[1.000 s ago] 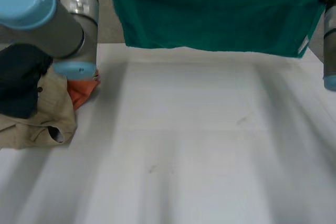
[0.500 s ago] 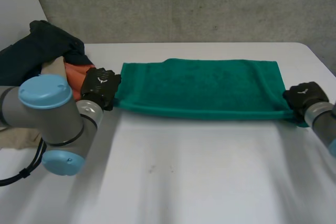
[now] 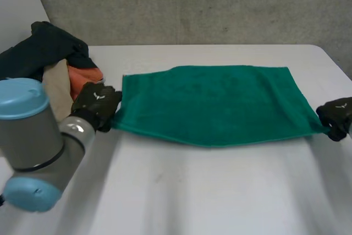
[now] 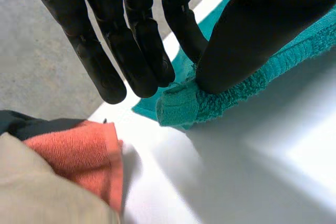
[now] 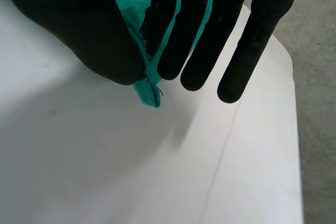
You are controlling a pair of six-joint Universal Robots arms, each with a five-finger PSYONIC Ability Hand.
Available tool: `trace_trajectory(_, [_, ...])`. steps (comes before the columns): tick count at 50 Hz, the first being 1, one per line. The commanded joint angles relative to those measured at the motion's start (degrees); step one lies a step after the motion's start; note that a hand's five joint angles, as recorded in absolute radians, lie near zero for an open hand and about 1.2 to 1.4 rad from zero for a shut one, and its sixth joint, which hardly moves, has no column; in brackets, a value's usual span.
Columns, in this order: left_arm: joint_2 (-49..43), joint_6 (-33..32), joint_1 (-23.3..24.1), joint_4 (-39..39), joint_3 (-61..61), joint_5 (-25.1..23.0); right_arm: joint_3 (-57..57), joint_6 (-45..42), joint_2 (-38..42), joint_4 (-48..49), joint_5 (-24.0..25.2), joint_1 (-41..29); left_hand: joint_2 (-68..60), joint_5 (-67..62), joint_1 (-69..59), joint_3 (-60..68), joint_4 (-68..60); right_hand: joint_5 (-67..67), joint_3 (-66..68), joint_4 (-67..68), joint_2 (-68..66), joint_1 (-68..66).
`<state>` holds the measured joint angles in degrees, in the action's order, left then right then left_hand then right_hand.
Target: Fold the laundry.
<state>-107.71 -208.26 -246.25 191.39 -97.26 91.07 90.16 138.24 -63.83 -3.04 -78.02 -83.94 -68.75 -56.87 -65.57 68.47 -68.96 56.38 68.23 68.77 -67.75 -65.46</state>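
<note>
A green towel [image 3: 212,103] lies with its far part on the white table [image 3: 220,196] and its near edge held up, its long axis running from hand to hand. The left hand [image 3: 98,104] pinches its near left corner between thumb and fingers, and the right hand [image 3: 336,116] pinches its near right corner, likely ready to fold away from the robot.

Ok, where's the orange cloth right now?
In the head view the orange cloth lies in the pile at the left, between the dark garment and the beige garment, just past the left hand pinching the green towel corner.
</note>
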Motion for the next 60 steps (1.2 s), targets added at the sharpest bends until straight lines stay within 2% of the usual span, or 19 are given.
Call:
trace_trajectory(1, [10.9, -2.3, 0.2, -11.9, -8.3, -0.1, 6.3, -15.6, -8.3, -12.7, 0.8, 5.3, -11.3, -13.1, -14.4, 11.5, -11.0, 13.6, 11.8, 11.2, -12.3, -14.5])
trace_trajectory(5, [13.5, -7.6, 0.1, -21.0, -11.3, -0.1, 10.3, -25.0, -11.7, -19.4, 0.1, 10.7, -11.3, -13.1, -14.4, 11.5, -11.0, 13.6, 11.8, 11.2, -12.3, -14.5])
trace_trajectory(8, [13.1, -10.1, 0.1, -24.2, -12.2, -0.1, 11.7, -28.8, -12.4, -21.7, 0.2, 12.6, -11.3, -13.1, -14.4, 11.5, -11.0, 13.6, 11.8, 11.2, -12.3, -14.5])
trace_trajectory(12, [10.1, -11.2, 0.8, -22.7, -10.4, 0.1, 11.4, -26.6, -12.2, -18.8, 0.5, 11.8, -11.3, -13.1, -14.4, 11.5, -11.0, 13.6, 11.8, 11.2, -12.3, -14.5])
trace_trajectory(16, [2.7, -10.9, 0.8, -16.5, -3.4, 0.4, 8.4, -21.9, -11.1, -11.8, 0.5, 7.1, -11.3, -13.1, -14.4, 11.5, -11.0, 13.6, 11.8, 11.2, -12.3, -14.5])
trace_trajectory(23, [-7.8, -7.7, 1.6, -9.2, 10.2, 1.3, -1.9, -16.1, -0.7, 1.6, -0.5, -2.5, -11.3, -13.1, -14.4, 11.5, -11.0, 13.6, 11.8, 11.2, -12.3, -14.5])
trace_trajectory(26, [-13.7, -5.9, 1.7, -7.2, 17.4, 4.2, -7.1, -15.8, 4.3, 6.4, -1.2, -5.2, -11.3, -13.1, -14.4, 11.5, -11.0, 13.6, 11.8, 11.2, -12.3, -14.5])
trace_trajectory(32, [-24.7, -5.8, 2.3, -6.3, 32.0, 10.8, -17.7, -15.9, 13.6, 14.0, -2.9, -8.1, -11.3, -13.1, -14.4, 11.5, -11.0, 13.6, 11.8, 11.2, -12.3, -14.5])
trace_trajectory(38, [-33.3, -6.1, 2.4, -4.6, 44.1, 11.1, -28.1, -16.1, 22.9, 18.9, -4.3, -9.0, -11.3, -13.1, -14.4, 11.5, -11.0, 13.6, 11.8, 11.2, -12.3, -14.5])
trace_trajectory(45, [-42.4, -6.3, 2.4, -3.6, 57.3, 11.4, -35.4, -15.9, 29.8, 21.0, -4.4, -9.6, -11.3, -13.1, -14.4, 11.5, -11.0, 13.6, 11.8, 11.2, -12.3, -14.5])
trace_trajectory(46, [-42.9, -6.3, 2.4, -3.6, 58.0, 11.3, -35.9, -15.6, 30.8, 21.5, -4.4, -10.2, -11.3, -13.1, -14.4, 11.5, -11.0, -20.0, -21.8, -22.3, 21.3, 19.0])
trace_trajectory(47, [-43.5, -6.2, 2.4, -3.6, 58.9, 11.1, -35.9, -15.5, 31.0, 21.8, -4.4, -10.5, 16.7, 14.8, 13.5, -16.4, 16.9, -49.3, -51.1, -51.7, 50.6, 48.4])
trace_trajectory(48, [-43.6, -6.3, 2.4, -3.6, 59.1, 11.3, -35.8, -15.5, 31.1, 22.2, -4.4, -10.8, 40.3, 38.4, 37.1, -40.0, 40.5, -56.4, -58.2, -58.8, 57.7, 55.5])
trace_trajectory(49, [-43.5, -6.3, 2.5, -3.5, 59.0, 11.4, -35.8, -15.4, 31.1, 22.6, -4.4, -11.1, 58.7, 56.8, 55.5, -58.4, 58.9, -56.4, -58.2, -58.8, 57.7, 55.5])
trace_trajectory(53, [-42.2, -6.0, 3.9, -3.7, 58.3, 11.8, -33.4, -11.8, 28.8, 23.3, -4.8, -11.5, 57.7, 55.8, 54.5, -57.4, 57.9, -56.4, -58.2, -58.8, 57.7, 55.5])
trace_trajectory(60, [-32.5, -4.3, 5.3, -3.8, 45.6, 12.3, -21.4, -0.3, 14.7, 19.7, -3.5, -10.3, 57.9, 56.0, 54.7, -57.6, 58.1, -56.4, -58.2, -58.8, 57.7, 55.5])
